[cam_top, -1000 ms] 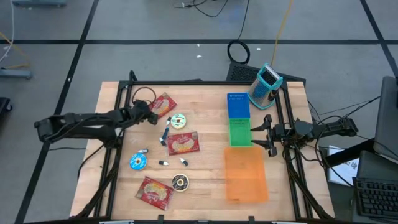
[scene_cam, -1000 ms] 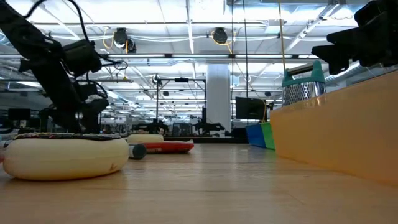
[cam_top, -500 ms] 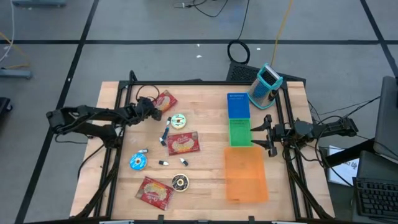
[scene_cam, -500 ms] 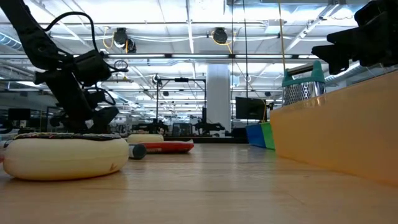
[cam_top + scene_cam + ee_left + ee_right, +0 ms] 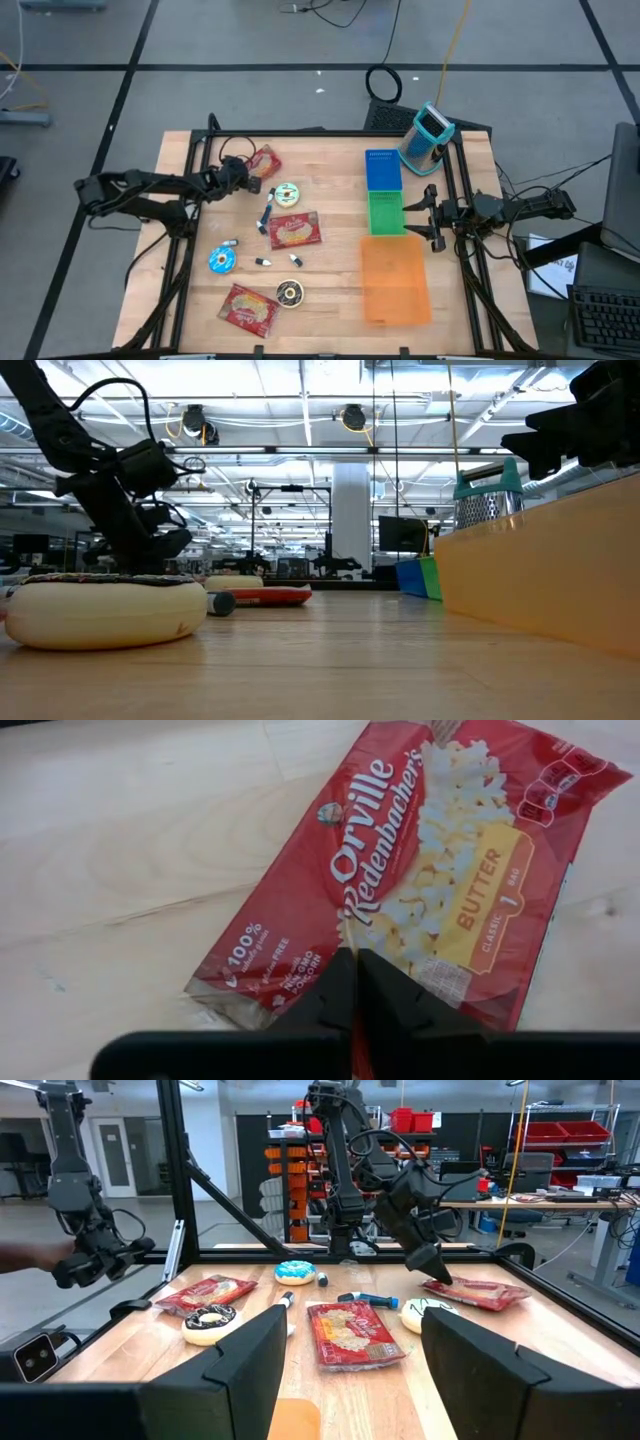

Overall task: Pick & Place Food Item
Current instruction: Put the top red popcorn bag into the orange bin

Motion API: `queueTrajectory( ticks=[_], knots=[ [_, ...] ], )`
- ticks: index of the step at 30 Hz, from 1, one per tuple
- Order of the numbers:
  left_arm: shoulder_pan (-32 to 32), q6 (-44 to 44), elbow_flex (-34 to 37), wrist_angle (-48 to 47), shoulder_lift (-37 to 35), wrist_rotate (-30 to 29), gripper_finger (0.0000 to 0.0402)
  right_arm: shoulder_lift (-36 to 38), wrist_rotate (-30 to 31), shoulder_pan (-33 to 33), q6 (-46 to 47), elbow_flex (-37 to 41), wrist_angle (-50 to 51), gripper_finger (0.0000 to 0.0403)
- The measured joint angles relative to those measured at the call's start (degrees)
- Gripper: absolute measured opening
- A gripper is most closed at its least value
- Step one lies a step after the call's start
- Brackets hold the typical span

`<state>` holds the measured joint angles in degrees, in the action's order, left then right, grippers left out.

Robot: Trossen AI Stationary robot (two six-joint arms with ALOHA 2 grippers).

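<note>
A red butter-popcorn bag (image 5: 266, 160) lies flat on the wooden table at the far left; it also shows in the left wrist view (image 5: 430, 860) and in the right wrist view (image 5: 478, 1291). My left gripper (image 5: 243, 179) is shut on its near edge, slanting down. My right gripper (image 5: 432, 215) waits open at the table's right edge, beside the bins, with nothing between its fingers (image 5: 250, 1370). My left gripper pinches the bag's short edge (image 5: 345, 942) between its two shut fingers (image 5: 330, 990), close to the bag's near-left corner. The fingers slant down at it from the table's left side. The bag stays flat on the table.
Two more red bags (image 5: 292, 231) (image 5: 248, 309), a white-green donut (image 5: 287, 194), a blue donut (image 5: 222, 260), a chocolate donut (image 5: 290, 293) and a marker (image 5: 268, 213) lie mid-table. Blue (image 5: 382, 170), green (image 5: 386, 212) and orange (image 5: 394, 280) bins line the right side.
My left gripper has come down and toward the far popcorn bag, then shut on the bag's edge. The bag still lies on the table.
</note>
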<state>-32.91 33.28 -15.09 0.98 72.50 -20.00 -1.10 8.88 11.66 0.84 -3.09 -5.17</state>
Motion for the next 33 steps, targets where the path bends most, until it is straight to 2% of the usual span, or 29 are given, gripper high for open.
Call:
queueTrajectory(
  ticks=[13, 27, 33],
  knots=[
    [0.1, -3.2, 0.2, 1.7, -15.4, -1.9, 0.0001, 0.0, 0.0, 0.0, 0.0, 0.0, 0.0, 0.0222],
    [4.5, -5.7, 0.0, 2.3, -30.8, -2.3, 0.0000, 0.0, 0.0, 0.0, 0.0, 0.0, 0.0, 0.0222],
    [4.3, -4.6, 0.0, 2.1, -32.1, 3.0, 0.0007, 0.0, 0.0, 0.0, 0.0, 0.0, 0.0, 0.0222]
  ],
)
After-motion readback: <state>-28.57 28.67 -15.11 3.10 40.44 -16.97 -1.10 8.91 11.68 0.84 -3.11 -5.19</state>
